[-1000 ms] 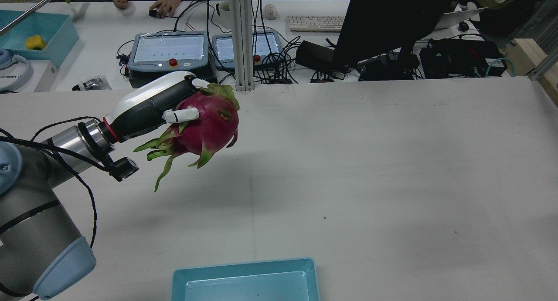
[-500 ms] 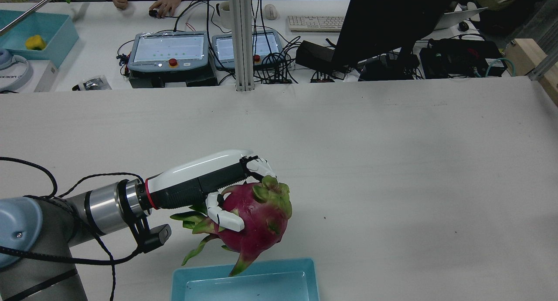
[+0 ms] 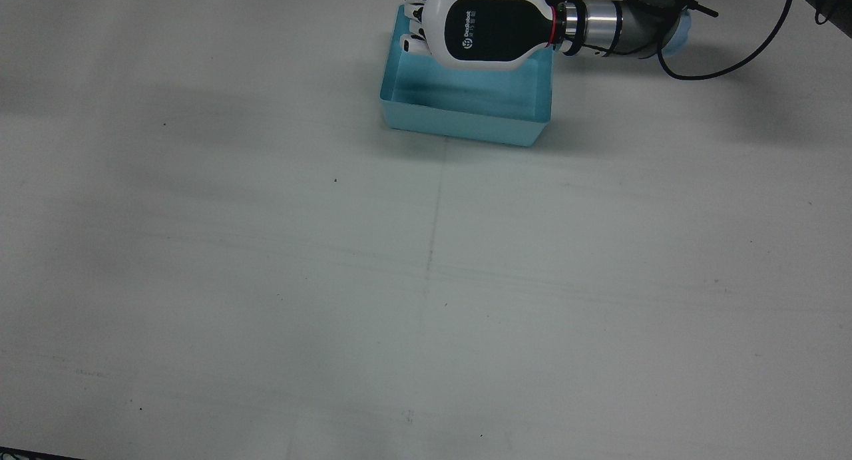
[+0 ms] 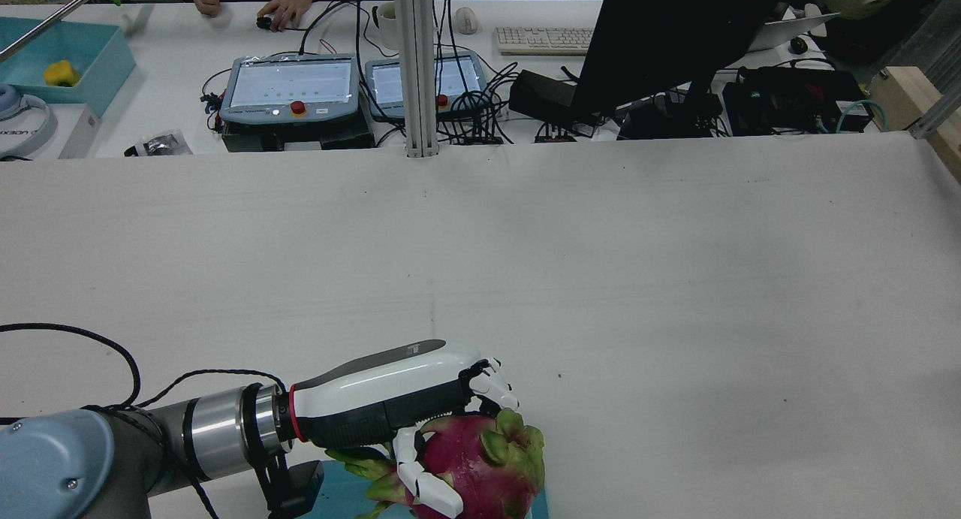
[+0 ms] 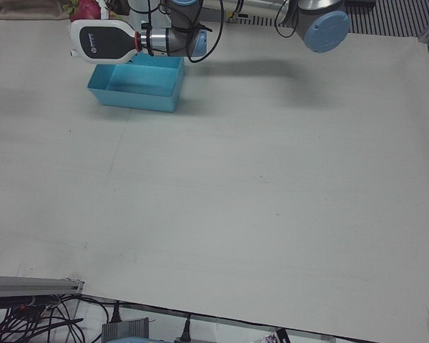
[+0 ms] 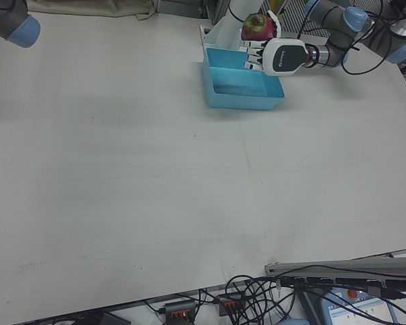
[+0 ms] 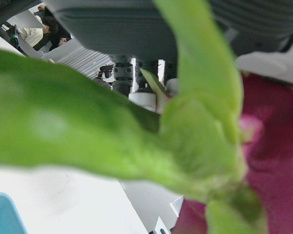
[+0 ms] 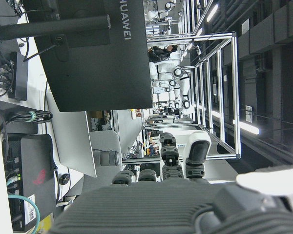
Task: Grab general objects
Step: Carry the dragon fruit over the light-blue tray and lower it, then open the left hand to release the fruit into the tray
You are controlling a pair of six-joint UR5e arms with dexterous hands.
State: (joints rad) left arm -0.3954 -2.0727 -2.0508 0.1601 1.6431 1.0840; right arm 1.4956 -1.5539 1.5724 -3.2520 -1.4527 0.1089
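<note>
A magenta dragon fruit (image 4: 480,459) with green scales is held in my left hand (image 4: 398,406), whose white fingers (image 4: 420,489) wrap its side. The fruit hangs over the light blue bin (image 6: 243,88) at the robot's edge of the table. In the right-front view the dragon fruit (image 6: 255,27) sits above the bin's back wall, beside my left hand (image 6: 279,55). From the front view my left hand (image 3: 489,27) covers the fruit. The left hand view is filled by the fruit's skin (image 7: 273,146). My right hand (image 8: 176,195) appears only in its own view, holding nothing.
The white table (image 3: 426,280) stretches wide in front of the bin (image 3: 466,107). Beyond its far edge stand two teach pendants (image 4: 289,87), a black monitor (image 4: 676,38), cables and a person's hands (image 4: 281,8). The right arm's elbow (image 6: 13,20) is at a corner.
My left hand has carried the dragon fruit from high over the far left of the table back toward the robot's edge and lower, so it now hangs over the blue bin.
</note>
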